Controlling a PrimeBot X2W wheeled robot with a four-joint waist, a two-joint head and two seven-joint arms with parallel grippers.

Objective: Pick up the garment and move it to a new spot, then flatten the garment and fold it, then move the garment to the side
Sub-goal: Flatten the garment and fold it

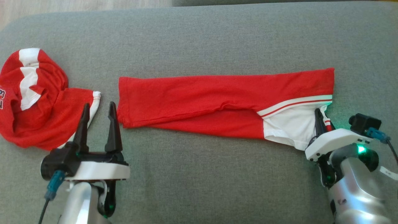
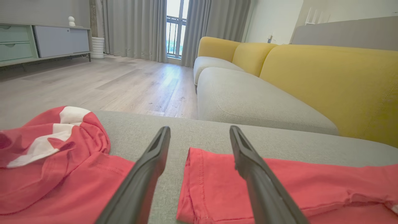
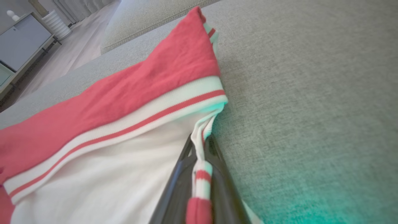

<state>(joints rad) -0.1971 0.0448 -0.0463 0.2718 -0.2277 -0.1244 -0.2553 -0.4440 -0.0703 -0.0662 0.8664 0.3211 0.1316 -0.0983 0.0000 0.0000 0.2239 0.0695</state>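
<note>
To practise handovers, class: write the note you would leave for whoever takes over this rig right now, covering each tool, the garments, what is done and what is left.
Left tool: open and holding nothing, over the grey cushion between the two garments.
Right tool: shut on the striped trim at the right end of the long red garment.
Garments: the long red garment lies stretched across the cushion. A crumpled red-and-white garment sits at the far left.
Done: it is laid out and appears folded lengthwise.
Left: probably fold it shorter, then move it aside.
</note>
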